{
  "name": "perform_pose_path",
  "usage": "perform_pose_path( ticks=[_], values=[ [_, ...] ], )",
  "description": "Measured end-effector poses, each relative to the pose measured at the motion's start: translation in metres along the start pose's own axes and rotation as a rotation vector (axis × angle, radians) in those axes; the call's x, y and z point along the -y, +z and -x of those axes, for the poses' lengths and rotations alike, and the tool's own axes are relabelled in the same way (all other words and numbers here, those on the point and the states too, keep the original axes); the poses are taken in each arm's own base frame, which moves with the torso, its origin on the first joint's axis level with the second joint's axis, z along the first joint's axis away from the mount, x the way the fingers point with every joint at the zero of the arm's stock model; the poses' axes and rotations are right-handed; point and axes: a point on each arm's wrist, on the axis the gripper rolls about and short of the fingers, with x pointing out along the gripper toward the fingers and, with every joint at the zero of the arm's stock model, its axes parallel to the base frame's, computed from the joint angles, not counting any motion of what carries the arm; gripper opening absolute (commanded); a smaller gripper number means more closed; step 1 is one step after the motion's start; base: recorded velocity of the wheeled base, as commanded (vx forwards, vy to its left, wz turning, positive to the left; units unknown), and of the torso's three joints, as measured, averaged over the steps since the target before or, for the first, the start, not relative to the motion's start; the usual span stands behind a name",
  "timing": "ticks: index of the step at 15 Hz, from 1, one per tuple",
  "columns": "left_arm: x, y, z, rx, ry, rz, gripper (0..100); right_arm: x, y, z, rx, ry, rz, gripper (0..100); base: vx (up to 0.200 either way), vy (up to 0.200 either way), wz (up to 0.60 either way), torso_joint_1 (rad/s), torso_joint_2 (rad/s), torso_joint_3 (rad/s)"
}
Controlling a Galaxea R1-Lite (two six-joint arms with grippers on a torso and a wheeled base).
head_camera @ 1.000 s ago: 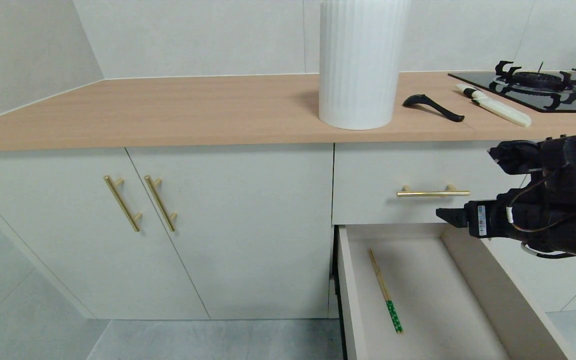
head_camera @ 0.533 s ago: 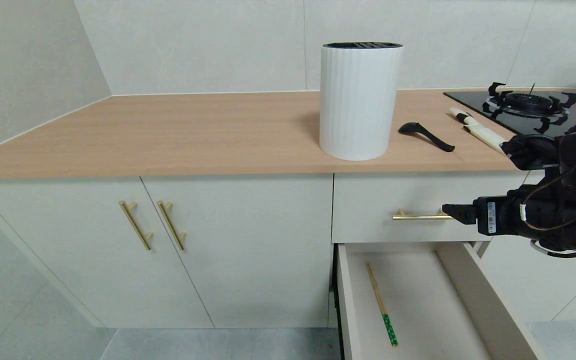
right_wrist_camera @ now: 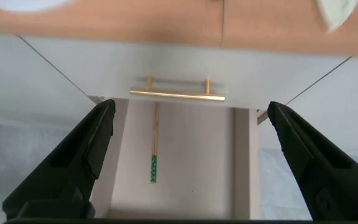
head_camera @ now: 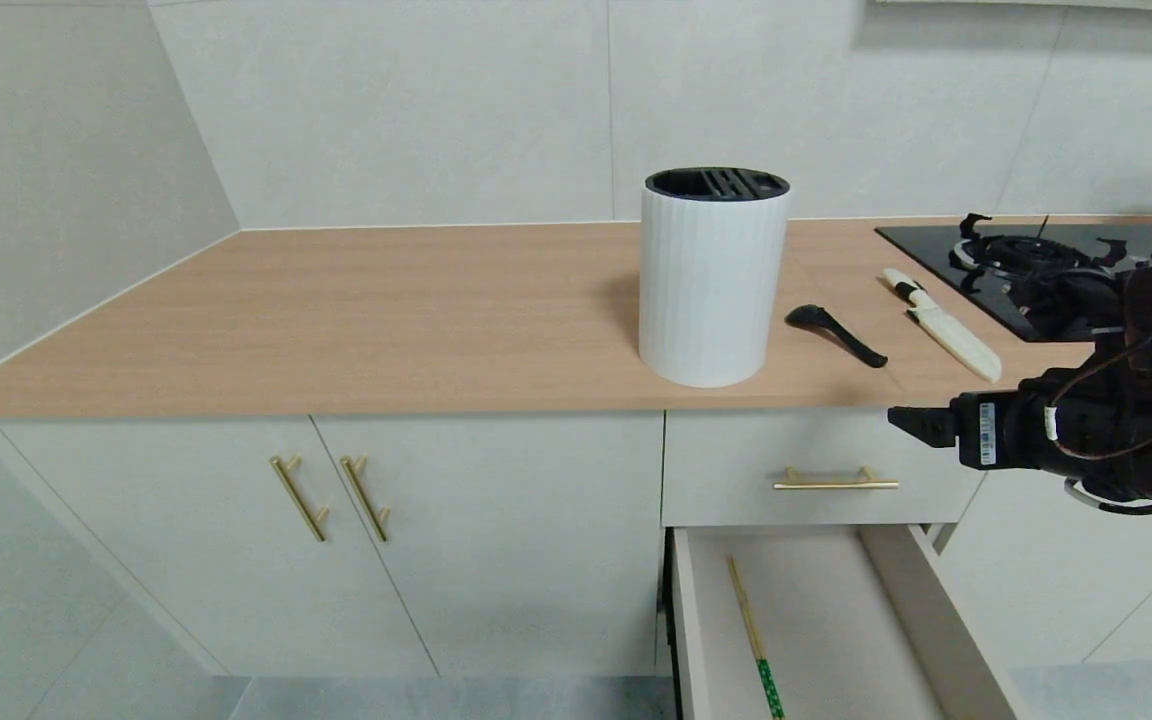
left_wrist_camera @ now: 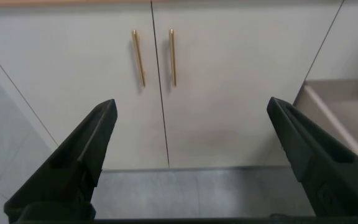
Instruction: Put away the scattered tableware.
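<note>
Open drawer (head_camera: 836,630), chopsticks (head_camera: 750,630) inside — below right gripper (right_wrist_camera: 191,107), fingers apart, left gripper (left_wrist_camera: 191,104) likewise

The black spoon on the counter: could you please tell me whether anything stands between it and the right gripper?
Nothing visible does. The right gripper hangs open before the counter's edge; the black spoon lies beyond on bare wood.

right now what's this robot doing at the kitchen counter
A robot is putting tableware away. Its right gripper hangs open and empty over the pulled-out drawer, where chopsticks already lie. A black spoon and a pale knife are left on the counter beside a white holder. The left gripper, also open, is low before the cabinet doors.
</note>
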Motion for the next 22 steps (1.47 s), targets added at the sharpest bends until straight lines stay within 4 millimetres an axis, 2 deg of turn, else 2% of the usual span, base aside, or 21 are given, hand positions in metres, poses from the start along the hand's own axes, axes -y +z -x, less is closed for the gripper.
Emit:
perform_pose_path(
  ticks=[6, 10, 12, 16, 22],
  values=[
    [0.0, 0.0, 0.0, 0.001, 0.0, 0.0, 100, 0.005, 0.002, -0.005, -0.002, -0.003, 0.01, 100, 0.0, 0.0, 0.0, 0.163, -0.38, -0.207],
    [0.0, 0.0, 0.0, 0.0, 0.0, 0.0, 100, 0.022, 0.018, -0.024, 0.053, 0.012, 0.06, 100, 0.0, 0.0, 0.0, 0.008, -0.02, -0.007],
    [0.0, 0.0, 0.0, 0.0, 0.0, 0.0, 100, 0.026, 0.026, -0.039, 0.096, 0.033, 0.086, 100, 0.0, 0.0, 0.0, 0.0, 0.0, 0.0],
    [0.0, 0.0, 0.0, 0.0, 0.0, 0.0, 100, 0.031, 0.033, -0.082, 0.203, 0.201, 0.167, 100, 0.0, 0.0, 0.0, 0.0, 0.0, 0.0],
    [0.0, 0.0, 0.0, 0.0, 0.0, 0.0, 100, 0.048, 0.007, -0.147, 0.215, 0.221, 0.206, 100, 0.0, 0.0, 0.0, 0.0, 0.0, 0.0]
  ],
)
